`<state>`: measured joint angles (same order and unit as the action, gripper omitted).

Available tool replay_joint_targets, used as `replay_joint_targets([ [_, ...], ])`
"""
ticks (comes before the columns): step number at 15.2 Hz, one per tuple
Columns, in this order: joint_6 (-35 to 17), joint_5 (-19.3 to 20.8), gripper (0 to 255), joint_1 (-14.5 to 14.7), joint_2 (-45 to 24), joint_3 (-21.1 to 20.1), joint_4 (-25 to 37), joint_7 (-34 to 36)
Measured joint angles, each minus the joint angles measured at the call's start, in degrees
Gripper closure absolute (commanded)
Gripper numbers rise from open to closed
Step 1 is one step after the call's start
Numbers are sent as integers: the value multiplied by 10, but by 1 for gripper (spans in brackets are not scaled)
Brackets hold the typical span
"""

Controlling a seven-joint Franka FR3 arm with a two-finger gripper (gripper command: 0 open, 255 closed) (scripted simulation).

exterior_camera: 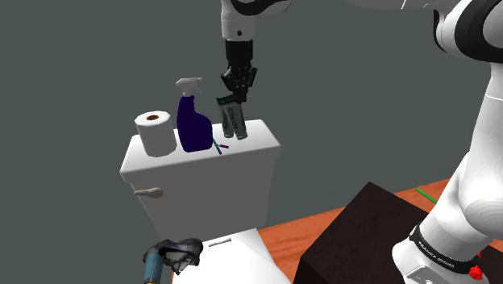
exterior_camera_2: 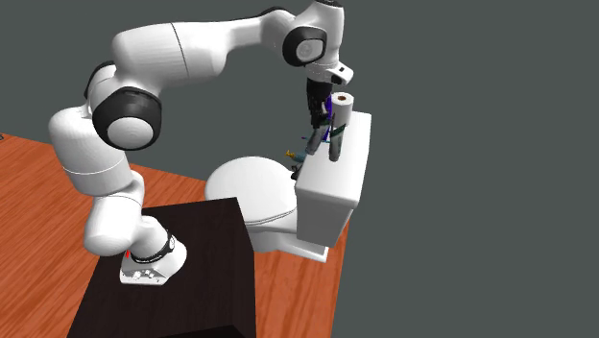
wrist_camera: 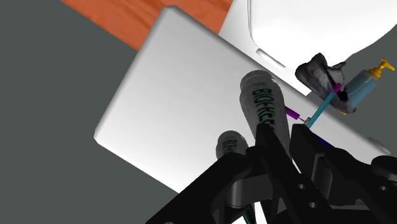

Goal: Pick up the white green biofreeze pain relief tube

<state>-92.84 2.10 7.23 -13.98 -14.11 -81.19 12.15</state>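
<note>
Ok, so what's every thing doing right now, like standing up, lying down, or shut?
pincer: shut on the tube's top.
Biofreeze tube: upright, gripped, above the tank lid.
blue spray bottle: standing upright.
toilet roll: standing on end.
teal toothbrush: lying flat.
toilet seat lid: closed.

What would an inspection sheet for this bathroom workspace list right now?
Surface: white flat toilet tank lid.
Job's things: grey tube with green lettering, upright; similar grey tube beside it.
Clutter: white toilet paper roll, dark blue spray bottle, thin teal-and-purple stick.
Gripper: black gripper at the lettered tube's top end.
Cables: nothing seen.
Surroundings: white toilet bowl, orange wooden floor, dark box stand, grey backdrop.
</note>
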Motion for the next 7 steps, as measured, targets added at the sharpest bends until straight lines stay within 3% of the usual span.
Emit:
replay_joint_targets([
  [7,58,3,255,4,-14,-1,72,2],
])
